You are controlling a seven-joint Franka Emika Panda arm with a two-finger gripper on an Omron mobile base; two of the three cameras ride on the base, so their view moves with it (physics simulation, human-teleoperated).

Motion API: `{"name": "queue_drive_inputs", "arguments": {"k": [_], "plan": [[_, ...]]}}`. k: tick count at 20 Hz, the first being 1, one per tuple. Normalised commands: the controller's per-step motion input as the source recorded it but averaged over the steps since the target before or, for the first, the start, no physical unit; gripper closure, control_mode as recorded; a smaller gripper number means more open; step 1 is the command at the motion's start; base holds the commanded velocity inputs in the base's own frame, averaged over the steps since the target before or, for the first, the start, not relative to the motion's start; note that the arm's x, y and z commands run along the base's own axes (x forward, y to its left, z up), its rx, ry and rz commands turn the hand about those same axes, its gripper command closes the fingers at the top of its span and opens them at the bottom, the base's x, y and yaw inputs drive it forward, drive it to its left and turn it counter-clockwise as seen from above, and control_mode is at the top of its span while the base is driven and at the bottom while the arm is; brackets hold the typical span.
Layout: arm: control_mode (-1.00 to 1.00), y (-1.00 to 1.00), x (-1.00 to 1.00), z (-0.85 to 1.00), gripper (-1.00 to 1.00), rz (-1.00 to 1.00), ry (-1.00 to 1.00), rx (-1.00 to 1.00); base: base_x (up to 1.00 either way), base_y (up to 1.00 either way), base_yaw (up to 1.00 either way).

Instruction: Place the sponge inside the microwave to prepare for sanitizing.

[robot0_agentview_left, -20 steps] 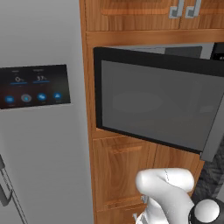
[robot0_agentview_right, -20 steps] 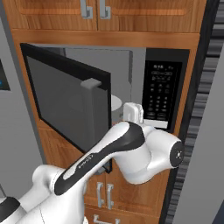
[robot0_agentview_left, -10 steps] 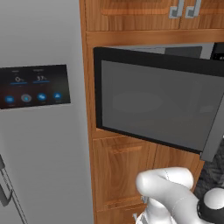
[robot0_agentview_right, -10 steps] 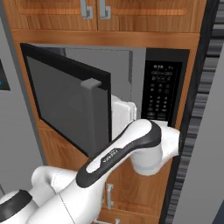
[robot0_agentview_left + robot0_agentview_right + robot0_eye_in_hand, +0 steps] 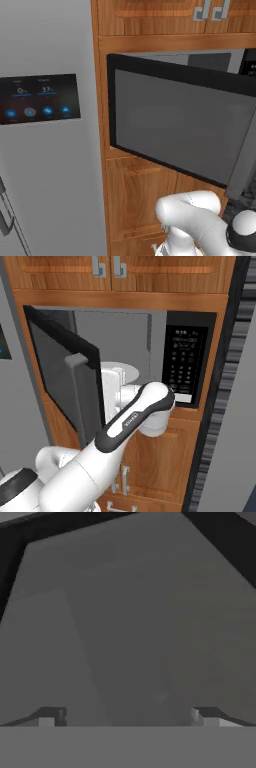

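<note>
The microwave [image 5: 182,366] is built into wooden cabinetry. Its black-framed glass door [image 5: 180,120] is swung partly open to the left, with the grey bar handle [image 5: 77,391] on its free edge. A white round plate [image 5: 129,372] lies in the grey interior. My white hand [image 5: 112,387] sits at the cavity's mouth, just behind the door's edge and in front of the plate. In the hand view my gripper [image 5: 127,716] is open with nothing between its fingertips, facing a dark grey surface with a black border. The sponge is out of view.
A grey fridge with a small dark touchscreen [image 5: 40,97] stands to the left of the microwave. Wooden cupboard doors [image 5: 107,266] are above it and drawers [image 5: 150,466] below. A striped dark wall edge [image 5: 220,406] runs down the right.
The arm has swung its hand to the left, from beside the keypad to the cavity's mouth behind the door edge. The jaws have stayed open.
</note>
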Motion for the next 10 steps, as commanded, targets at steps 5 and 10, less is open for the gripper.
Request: {"name": "queue_drive_inputs", "arguments": {"k": [5,10], "plan": [[-1.00,1.00,-0.90,-0.04,-1.00,0.40,0.00,0.17,0.00,0.00,0.00],[-1.00,1.00,-1.00,-0.52,-1.00,0.07,-0.19,0.06,0.00,0.00,0.00]]}}
